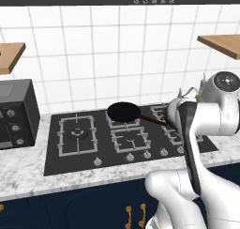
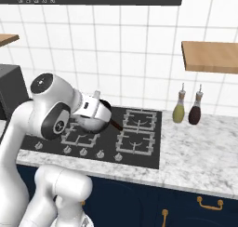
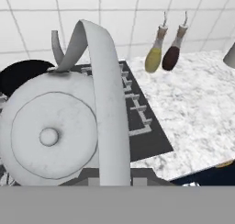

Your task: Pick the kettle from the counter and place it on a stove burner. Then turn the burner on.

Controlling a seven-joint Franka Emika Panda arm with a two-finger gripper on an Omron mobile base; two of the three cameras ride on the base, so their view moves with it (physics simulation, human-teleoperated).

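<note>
While fingers (image 3: 114, 182) clench kettle (image 3: 50, 136) handle, kettle hangs above cooktop (image 3: 147, 140) edge.

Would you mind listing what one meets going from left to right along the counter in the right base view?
Black appliance → held kettle over the cooktop → right-hand burner grates → yellow bottle → dark bottle → bare marble counter.

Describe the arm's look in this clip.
The arm has glossy white rounded shells, with dark grey bands at the joints and a dark round cap with a ring on the upper joint. Its white base bulges at the bottom. No cables or lettering show. The hand is white with dark parts.
</note>
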